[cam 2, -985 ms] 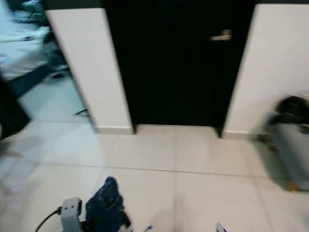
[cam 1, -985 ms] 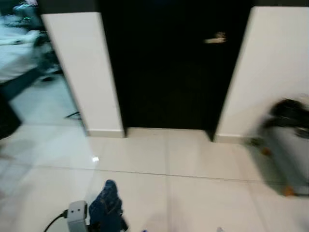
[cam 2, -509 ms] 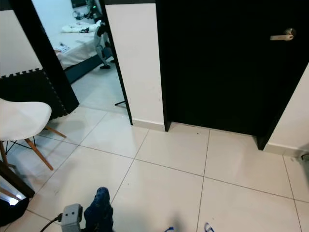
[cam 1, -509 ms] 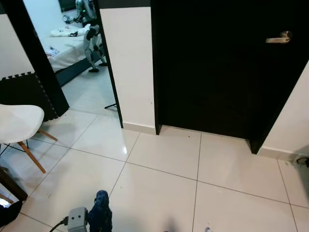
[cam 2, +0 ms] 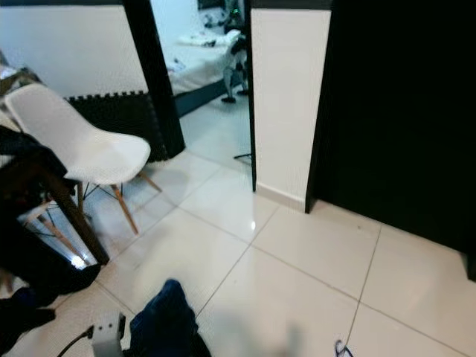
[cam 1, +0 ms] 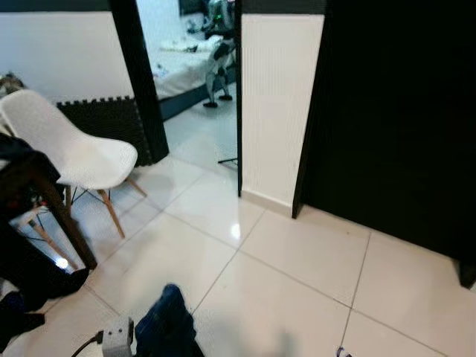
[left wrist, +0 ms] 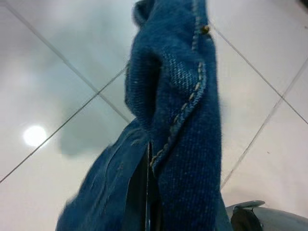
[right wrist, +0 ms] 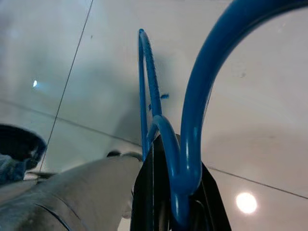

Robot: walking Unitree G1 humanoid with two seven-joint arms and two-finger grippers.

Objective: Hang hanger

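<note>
My left gripper [left wrist: 147, 195] is shut on a bunched blue denim garment [left wrist: 178, 96], which pokes up at the bottom of the left eye view [cam 1: 167, 327] beside the grey wrist box [cam 1: 117, 338]. My right gripper [right wrist: 174, 197] is shut on a blue plastic hanger [right wrist: 197, 106], with the hook curving out past the black fingers [right wrist: 142, 192]. A small tip of the hanger [cam 2: 342, 347] peeks in at the bottom edge over the pale tiled floor [cam 1: 297, 275]. Both arms are held low in front of me.
A white shell chair [cam 1: 74, 149] on wooden legs stands to the left, beside a dark table leg [cam 1: 63, 223] and dark clothing on the floor [cam 1: 30, 279]. A black door [cam 1: 401, 126] is ahead on the right. A white wall section [cam 1: 275, 97] borders a doorway to a bedroom [cam 1: 190, 59].
The camera has swung left: the black door slid to the right and the chair and table came closer into view. Both grippers keep the same hold on the denim and the hanger.
</note>
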